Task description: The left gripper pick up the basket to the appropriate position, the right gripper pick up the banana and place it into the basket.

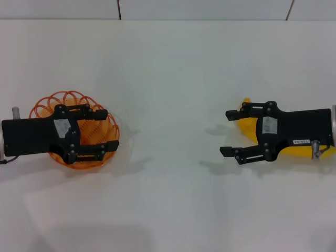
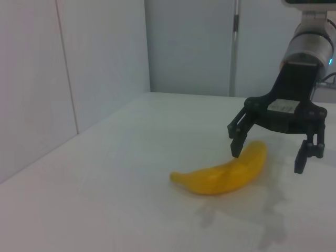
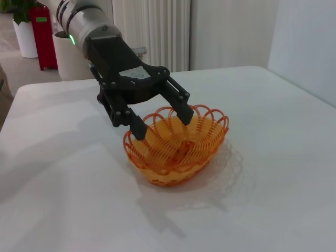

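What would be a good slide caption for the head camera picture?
Left gripper open over the basket, right gripper open over the banana, on a white table.

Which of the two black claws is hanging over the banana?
The right gripper, open above the banana; the left gripper hangs over the orange basket.

1. You are working over a plain white matte tabletop (image 1: 173, 79), evenly lit, with soft shadows on it.
2. Behind its far edge you see a pale panelled wall (image 2: 100, 47) split by thin dark vertical seams.
3. On the other side of the room stand a white ribbed radiator (image 3: 152, 31), a red box-like object (image 3: 46, 37) and a white plant pot (image 3: 25, 38) on a beige floor (image 3: 21, 68).
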